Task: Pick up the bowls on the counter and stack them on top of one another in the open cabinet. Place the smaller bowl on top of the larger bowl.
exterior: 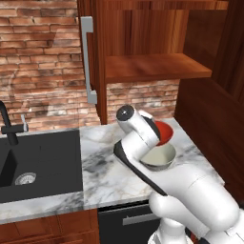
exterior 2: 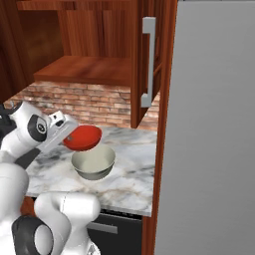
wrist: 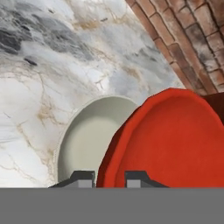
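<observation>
Simulated kitchen, three views of one moment. The gripper [wrist: 109, 178] is closed narrowly on the rim of the red bowl [wrist: 175, 140], one finger tip [wrist: 83, 178] outside the rim and the other inside it. The red bowl is lifted off the counter [exterior: 105, 162] and tilted, extending away from the finger tips so that its glossy inside faces the hand camera.

In the right base view the red bowl [exterior 2: 82, 138] hangs from the hand just above and slightly behind the grey bowl [exterior 2: 93, 163]; whether the two rims touch cannot be told. In the left base view the red bowl [exterior: 163, 133] shows as a sliver past the wrist, with the grey bowl [exterior: 159, 158] directly below it.

The grey bowl [wrist: 89, 140] stands upright on the marble counter, just below and beside the finger tips, partly covered by the red bowl in the hand view.

The cabinet [exterior: 157, 66] is well above the gripper, its shelf [exterior 2: 84, 69] overhanging the counter; its door, with a long grey handle [exterior: 87, 59], stands open. A black sink [exterior: 38, 162] lies well off to the gripper's left.
</observation>
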Robot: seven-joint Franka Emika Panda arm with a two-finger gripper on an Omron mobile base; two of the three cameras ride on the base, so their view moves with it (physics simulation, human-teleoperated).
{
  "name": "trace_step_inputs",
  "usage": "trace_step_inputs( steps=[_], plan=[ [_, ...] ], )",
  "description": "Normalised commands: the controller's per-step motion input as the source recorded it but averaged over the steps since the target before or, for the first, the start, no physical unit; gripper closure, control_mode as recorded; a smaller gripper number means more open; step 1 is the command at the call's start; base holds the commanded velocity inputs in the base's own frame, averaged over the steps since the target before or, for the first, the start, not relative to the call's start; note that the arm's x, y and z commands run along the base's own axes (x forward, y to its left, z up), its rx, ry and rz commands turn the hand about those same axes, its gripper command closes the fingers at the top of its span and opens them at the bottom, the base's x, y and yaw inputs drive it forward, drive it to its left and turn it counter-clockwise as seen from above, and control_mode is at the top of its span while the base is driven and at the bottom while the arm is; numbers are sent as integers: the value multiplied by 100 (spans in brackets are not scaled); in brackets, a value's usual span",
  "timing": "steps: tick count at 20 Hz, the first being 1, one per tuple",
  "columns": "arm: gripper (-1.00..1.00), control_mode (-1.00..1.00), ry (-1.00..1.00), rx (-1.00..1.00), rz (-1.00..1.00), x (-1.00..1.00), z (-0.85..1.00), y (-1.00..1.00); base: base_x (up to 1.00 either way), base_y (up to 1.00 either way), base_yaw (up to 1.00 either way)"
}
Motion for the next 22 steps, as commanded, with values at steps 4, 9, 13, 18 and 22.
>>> trace_step_inputs(
  steps=[4, 9, 13, 18, 22],
  plan=[
    [100, -100, 2, 0, 3, -40, 0, -12, 0, 0, 0],
    [100, -100, 2, 0, 3, -39, 0, -14, 0, 0, 0],
    [100, -100, 2, 0, 3, -31, 0, -15, 0, 0, 0],
    [100, -100, 5, 0, 4, -22, 0, -11, 0, 0, 0],
    [100, -100, 3, 0, 7, -1, 0, 0, 0, 0, 0]
  ],
)
